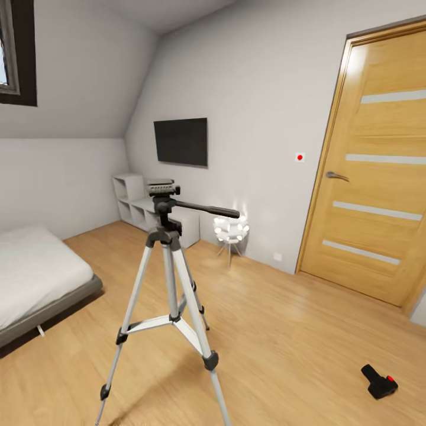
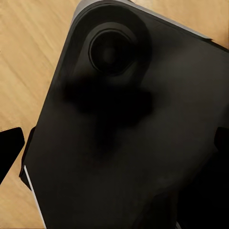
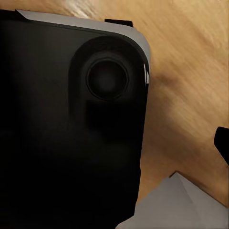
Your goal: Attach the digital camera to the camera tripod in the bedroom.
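Camera tripod stands nearest, centre of the wood floor, head bare. Digital camera lies on the floor at near right, well apart from it. Looks small, rigid, light — I'd take it across the boxy body, off the lens, probably fragile. My jaws — apart.

Light wood floor carries the camera tripod; digital camera lies well apart.
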Controlling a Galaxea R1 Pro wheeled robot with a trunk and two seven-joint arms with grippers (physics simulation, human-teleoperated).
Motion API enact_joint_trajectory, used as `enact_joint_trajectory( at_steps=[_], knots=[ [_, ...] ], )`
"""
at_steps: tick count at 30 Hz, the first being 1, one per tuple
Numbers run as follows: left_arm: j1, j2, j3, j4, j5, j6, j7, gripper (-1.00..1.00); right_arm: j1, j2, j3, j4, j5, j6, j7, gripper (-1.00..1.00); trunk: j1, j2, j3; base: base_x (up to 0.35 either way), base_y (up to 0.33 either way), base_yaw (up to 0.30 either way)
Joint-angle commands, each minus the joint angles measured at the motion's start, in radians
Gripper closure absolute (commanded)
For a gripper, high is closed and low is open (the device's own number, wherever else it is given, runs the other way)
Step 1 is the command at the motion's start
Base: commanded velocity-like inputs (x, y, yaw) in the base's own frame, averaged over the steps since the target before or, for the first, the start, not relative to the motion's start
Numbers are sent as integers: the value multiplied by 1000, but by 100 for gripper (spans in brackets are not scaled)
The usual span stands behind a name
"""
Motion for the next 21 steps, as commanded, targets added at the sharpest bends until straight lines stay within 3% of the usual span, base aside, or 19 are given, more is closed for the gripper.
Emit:
enact_joint_trajectory(
  at_steps=[1, 15, 21],
  knots=[
    [0, 0, 4, -1, 3, -1, 0, -100, 0, 0, 0, 0, 7, -2, -1, -100, 0, 0, -1, 0, 0, 300],
    [0, 0, 4, -1, 3, -1, 0, -100, 0, -1, 0, 0, 6, -4, -3, -100, 0, 0, -1, 0, 0, 296],
    [0, 0, 4, -1, 3, -1, 0, -100, 0, -1, 0, 0, 5, -4, -3, -100, 0, 0, -1, 0, 0, 114]
  ],
)
